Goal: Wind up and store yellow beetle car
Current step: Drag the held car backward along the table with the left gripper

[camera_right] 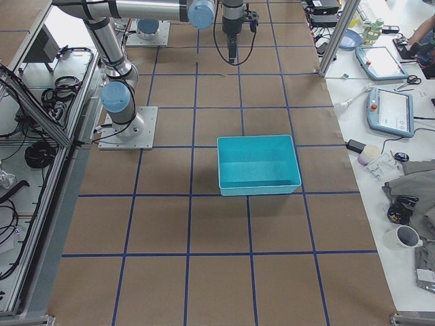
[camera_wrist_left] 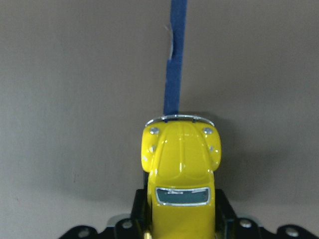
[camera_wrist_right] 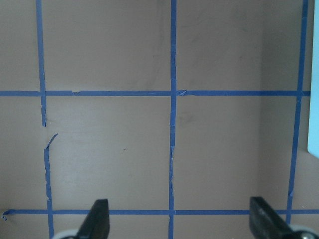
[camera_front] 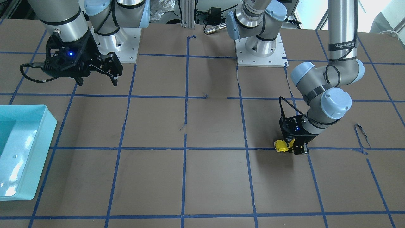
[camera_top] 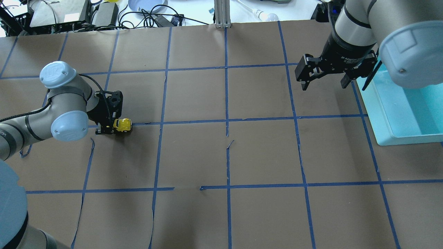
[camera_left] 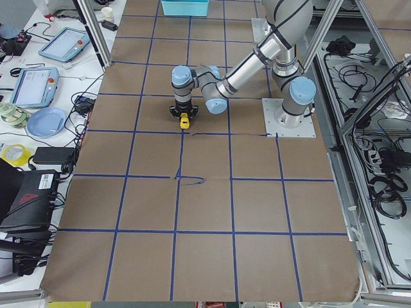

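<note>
Left of the overhead view: the left gripper (camera_top: 111, 128) clamps the yellow beetle car (camera_top: 123, 125) by its rear, nose jutting along the blue tape (camera_wrist_left: 175, 59); upper right, the right gripper (camera_top: 324, 85) gapes wide.

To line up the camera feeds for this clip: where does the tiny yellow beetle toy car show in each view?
Front-facing: tiny yellow beetle toy car right of centre, lower half.
Overhead: left side, mid-height.
Exterior left: upper middle.
Exterior right: cannot make it out.
Left wrist: bottom centre, nose pointing up.
Right wrist: not in it.
Shared landmark: the blue tape line the car sits on.
</note>
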`<state>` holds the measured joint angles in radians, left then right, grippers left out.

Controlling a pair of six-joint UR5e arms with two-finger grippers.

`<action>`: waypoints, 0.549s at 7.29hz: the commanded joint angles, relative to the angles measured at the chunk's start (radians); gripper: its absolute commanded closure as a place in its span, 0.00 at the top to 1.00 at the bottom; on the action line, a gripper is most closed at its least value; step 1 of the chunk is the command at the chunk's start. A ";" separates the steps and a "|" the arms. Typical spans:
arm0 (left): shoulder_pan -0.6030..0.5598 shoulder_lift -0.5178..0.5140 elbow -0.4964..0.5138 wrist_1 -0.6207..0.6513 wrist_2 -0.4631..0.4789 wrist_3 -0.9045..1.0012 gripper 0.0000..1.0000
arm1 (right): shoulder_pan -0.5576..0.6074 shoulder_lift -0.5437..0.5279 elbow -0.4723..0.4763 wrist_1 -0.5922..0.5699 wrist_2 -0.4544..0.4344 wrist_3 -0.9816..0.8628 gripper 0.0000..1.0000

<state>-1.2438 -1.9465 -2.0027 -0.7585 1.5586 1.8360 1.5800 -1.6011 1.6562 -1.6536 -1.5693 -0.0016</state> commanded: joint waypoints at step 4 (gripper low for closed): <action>0.083 -0.002 0.001 0.007 -0.002 0.072 0.42 | 0.001 0.019 0.002 0.000 0.012 0.011 1.00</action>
<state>-1.1706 -1.9475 -2.0019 -0.7522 1.5568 1.9053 1.5785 -1.5951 1.6560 -1.6550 -1.5691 0.0060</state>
